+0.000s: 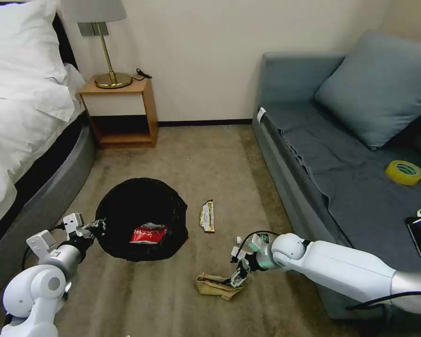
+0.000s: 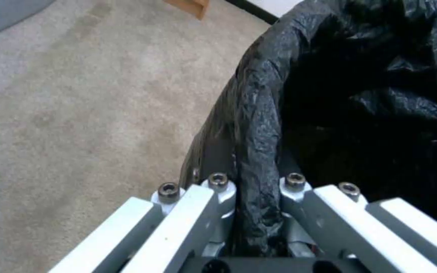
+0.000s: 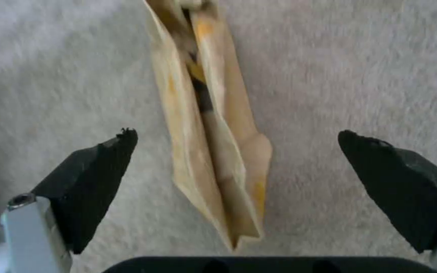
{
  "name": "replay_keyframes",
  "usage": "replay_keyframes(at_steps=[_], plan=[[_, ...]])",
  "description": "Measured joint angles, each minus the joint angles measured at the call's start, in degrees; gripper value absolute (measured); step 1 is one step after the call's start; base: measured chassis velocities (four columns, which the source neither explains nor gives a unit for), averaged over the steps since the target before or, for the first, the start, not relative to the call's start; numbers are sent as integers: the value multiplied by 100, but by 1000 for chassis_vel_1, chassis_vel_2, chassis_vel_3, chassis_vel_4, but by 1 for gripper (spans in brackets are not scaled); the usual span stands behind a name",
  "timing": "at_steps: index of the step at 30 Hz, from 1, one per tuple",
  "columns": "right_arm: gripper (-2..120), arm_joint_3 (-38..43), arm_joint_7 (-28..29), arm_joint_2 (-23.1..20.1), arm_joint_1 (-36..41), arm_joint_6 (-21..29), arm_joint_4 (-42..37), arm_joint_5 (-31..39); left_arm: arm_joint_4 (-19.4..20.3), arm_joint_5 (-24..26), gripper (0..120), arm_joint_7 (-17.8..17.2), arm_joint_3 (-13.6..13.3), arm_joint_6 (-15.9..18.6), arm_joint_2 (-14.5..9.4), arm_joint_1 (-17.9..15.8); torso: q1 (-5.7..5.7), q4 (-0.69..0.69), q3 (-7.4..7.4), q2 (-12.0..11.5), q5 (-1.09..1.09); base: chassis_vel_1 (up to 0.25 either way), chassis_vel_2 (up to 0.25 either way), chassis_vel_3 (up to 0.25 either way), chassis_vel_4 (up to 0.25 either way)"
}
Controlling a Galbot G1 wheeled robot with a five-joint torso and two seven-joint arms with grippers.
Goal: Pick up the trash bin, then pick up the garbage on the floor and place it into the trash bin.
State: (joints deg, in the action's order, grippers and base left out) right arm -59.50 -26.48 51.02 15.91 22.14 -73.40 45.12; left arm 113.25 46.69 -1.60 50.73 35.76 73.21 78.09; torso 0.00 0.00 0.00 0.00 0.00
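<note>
On the beige carpet (image 1: pixel 229 159) between the bed (image 1: pixel 18 140) and the grey sofa (image 1: pixel 341 164), the left pincer (image 2: pixel 256 189) is clamped on the bag-lined rim of the trash bin (image 1: pixel 142 217), which holds a red-white wrapper (image 1: pixel 148 232). The right pincer (image 3: pixel 236 151) hangs spread wide over the brown paper bag (image 3: pixel 213 144), not gripping it. A gold-green bar wrapper (image 1: pixel 207 216) lies just beside the bin; a lamp (image 1: pixel 106 42) stands on the nightstand (image 1: pixel 121 112).

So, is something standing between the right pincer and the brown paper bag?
Nothing visible does. The right pincer is open just above the brown paper bag, with one finger on each side of it and bare carpet around it.
</note>
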Motion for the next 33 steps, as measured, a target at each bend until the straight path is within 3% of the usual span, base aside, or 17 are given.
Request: replay_keyframes(at_steps=[10, 29, 30, 31, 33], plan=[[100, -463, -90, 331, -130, -57, 558, -64, -168, 71, 4, 114, 170, -56, -60, 15, 0, 0, 0, 0, -1, 0, 0, 0, 0], [99, -448, 68, 657, 130, -66, 1033, -212, -289, 100, 4, 198, 236, -122, -107, 37, 0, 0, 0, 0, 0, 0, 0, 0, 0], [96, -440, 95, 670, 148, -60, 1033, -216, -289, 101, 4, 202, 238, -122, -108, 43, 0, 0, 0, 0, 0, 0, 0, 0, 0], [85, -418, 169, 723, 184, -46, 1040, -285, -289, 103, 4, 215, 255, -129, -118, 55, 0, 0, 0, 0, -1, 0, 0, 0, 0], [74, -415, 192, 754, 191, -28, 1050, -331, -289, 106, 4, 221, 260, -134, -118, 71, 0, 0, 0, 0, 0, 0, 0, 0, 0]])
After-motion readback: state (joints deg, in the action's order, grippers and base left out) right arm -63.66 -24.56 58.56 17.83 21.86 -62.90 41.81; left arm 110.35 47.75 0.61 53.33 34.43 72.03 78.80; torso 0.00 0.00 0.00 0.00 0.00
